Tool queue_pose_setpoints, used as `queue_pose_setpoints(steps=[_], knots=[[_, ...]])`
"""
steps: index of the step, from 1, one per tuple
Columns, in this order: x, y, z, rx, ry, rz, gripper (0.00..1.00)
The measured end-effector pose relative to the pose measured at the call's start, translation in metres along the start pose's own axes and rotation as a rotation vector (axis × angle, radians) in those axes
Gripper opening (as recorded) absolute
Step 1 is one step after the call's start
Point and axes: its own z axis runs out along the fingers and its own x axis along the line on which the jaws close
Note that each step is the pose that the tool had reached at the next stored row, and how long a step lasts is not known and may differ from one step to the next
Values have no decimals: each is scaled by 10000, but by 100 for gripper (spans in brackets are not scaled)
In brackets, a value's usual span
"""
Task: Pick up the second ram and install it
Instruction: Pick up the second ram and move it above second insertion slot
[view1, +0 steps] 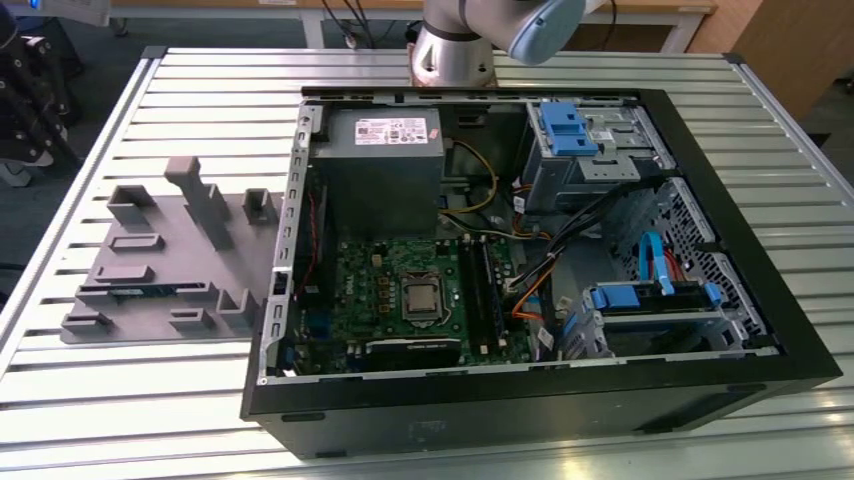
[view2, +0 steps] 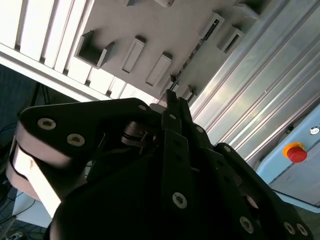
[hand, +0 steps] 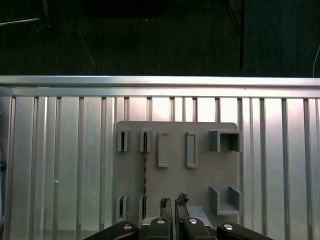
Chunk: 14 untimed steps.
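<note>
The second ram (view1: 134, 290) stands on edge in a slot of the grey holder tray (view1: 160, 240), at the exterior view's left, beside the open computer case. In the first wrist view it shows edge-on as a thin dark line (hand: 145, 170) running between two pairs of tray slots. My gripper (hand: 173, 202) hangs well above the tray (hand: 200, 175), a little to one side of the ram's line. Its fingers are shut with nothing between them. In the second wrist view the fingertips (view2: 175, 100) are pressed together, and the ram (view2: 195, 52) lies beyond them.
The black computer case (view1: 534, 400) lies open on the slatted metal table (view1: 160, 400). Inside are the green motherboard (view1: 360, 290) with its long black slot strips (view1: 483, 290), a grey power supply (view1: 380, 150), cables and blue drive brackets (view1: 561, 125). The arm's base (view1: 451, 55) stands behind the case.
</note>
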Motion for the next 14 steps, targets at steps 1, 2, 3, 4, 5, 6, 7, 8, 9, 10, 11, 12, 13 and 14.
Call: queue_pose_setpoints(steps=[1, 2, 3, 4, 5, 6, 7, 8, 9, 10, 11, 12, 13, 14], knots=[[0, 0, 0, 0, 0, 0, 16], [0, 0, 2, 3, -2, 0, 24], [0, 0, 2, 2, -1, 0, 24], [0, 0, 2, 2, -1, 0, 24], [0, 0, 2, 2, -1, 0, 24], [0, 0, 2, 3, -1, 0, 25], [0, 0, 3, 2, -1, 0, 25], [0, 0, 3, 3, -2, 0, 31], [0, 0, 3, 2, -1, 0, 31], [0, 0, 3, 3, -2, 0, 37], [0, 0, 3, 3, -1, 0, 37], [0, 0, 3, 2, -1, 0, 37], [0, 0, 4, 3, -2, 0, 37], [0, 0, 5, 3, -2, -1, 37]])
